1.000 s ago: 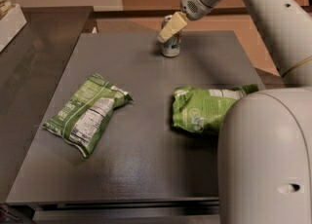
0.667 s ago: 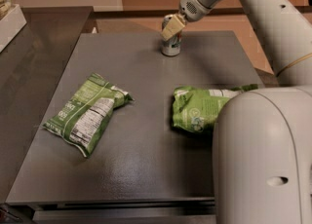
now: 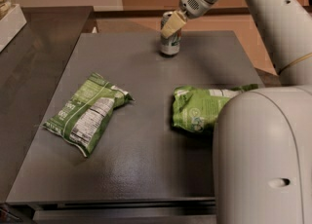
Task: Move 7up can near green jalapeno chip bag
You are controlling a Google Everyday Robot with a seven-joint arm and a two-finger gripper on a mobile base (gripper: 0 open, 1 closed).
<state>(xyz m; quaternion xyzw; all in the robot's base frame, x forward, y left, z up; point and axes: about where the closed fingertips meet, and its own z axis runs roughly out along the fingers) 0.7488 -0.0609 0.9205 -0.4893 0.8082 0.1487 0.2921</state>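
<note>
Dark grey metal tabletop. Small silver-white 7up can stands upright near the far edge, well apart from the olive-green jalapeno chip bag at near left. The can is probably light, rigid, smooth and dentable, and best grasped across its sides. Gripper overlaps the can's top; whether it is clamped cannot be told.

Dark grey table: flat matte top. 7up can upright near far edge, right of centre. Green jalapeno chip bag flat at left, nutrition panel up, well apart from can. Brighter green bag flat at right, partly hidden by robot body. Gripper at can's upper part.
</note>
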